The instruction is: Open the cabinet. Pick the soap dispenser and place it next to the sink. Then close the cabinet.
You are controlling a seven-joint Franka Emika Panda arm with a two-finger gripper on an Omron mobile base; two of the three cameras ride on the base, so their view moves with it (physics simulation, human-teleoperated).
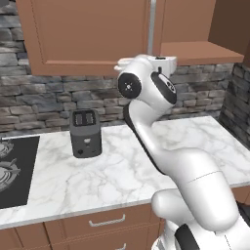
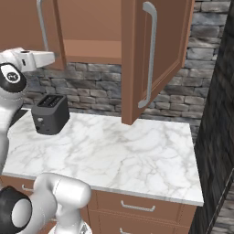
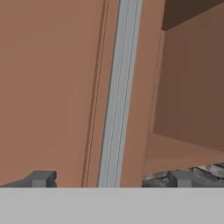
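Observation:
The cabinet (image 1: 88,39) is reddish-brown wood. Its left door (image 3: 48,87) is slightly ajar, and its right door (image 2: 155,55) is swung wide toward me with its silver bar handle (image 2: 151,55) facing out. My gripper (image 3: 113,178) stands open right at the left door, one dark fingertip (image 3: 41,178) on each side of that door's long silver handle (image 3: 118,87), without touching it. In the right base view the white hand (image 2: 39,57) sits just below that handle (image 2: 42,23). The bare inner shelf (image 2: 91,45) shows. The soap dispenser and the sink are out of view.
A dark toaster (image 1: 86,133) stands on the white marble counter (image 1: 195,141) below and left of the hand. A black stovetop (image 1: 12,171) lies at the far left. Drawers (image 2: 137,205) run under the counter, and a dark stone wall (image 2: 219,114) closes the right side.

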